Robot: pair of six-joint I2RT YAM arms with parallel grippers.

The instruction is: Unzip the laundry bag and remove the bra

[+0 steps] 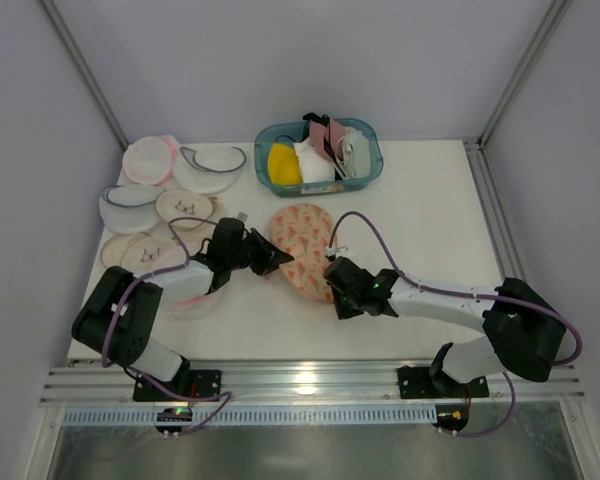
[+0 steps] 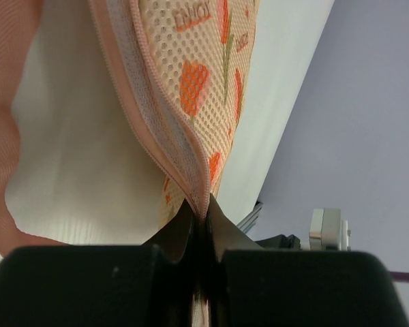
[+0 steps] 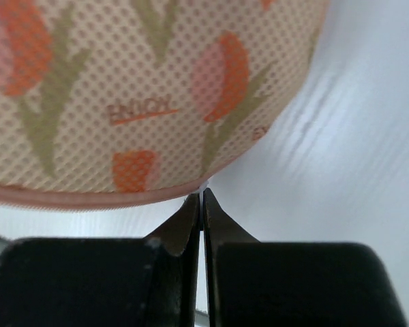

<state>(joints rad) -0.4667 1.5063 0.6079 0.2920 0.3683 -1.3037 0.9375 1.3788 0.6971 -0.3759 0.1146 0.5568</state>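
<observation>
1. Two pinches on one thing: the laundry bag [image 1: 302, 240], partly lifted near the middle of the tabletop [image 1: 430, 220], a bit toward the far edge.
2. Runs long from far to near, leaning a little toward the right edge.
3. At the bag's left side: the left gripper [image 1: 277, 262], squeezed tight on the pink zipper trim [image 2: 167, 129].
4. At the bag's near end: the right gripper [image 1: 332, 275], squeezed tight too, tips touching the trim. Too small to tell what, if anything, in between.
5. Both arms low, stretched in from the near corners, wrists turned sideways. Equally close to the bag.
6. Next, most likely: hold one side firm and pull the zip along the curved edge, not straight across.
7. No clear sight of the bra. Cannot tell whether inside the bag.
</observation>
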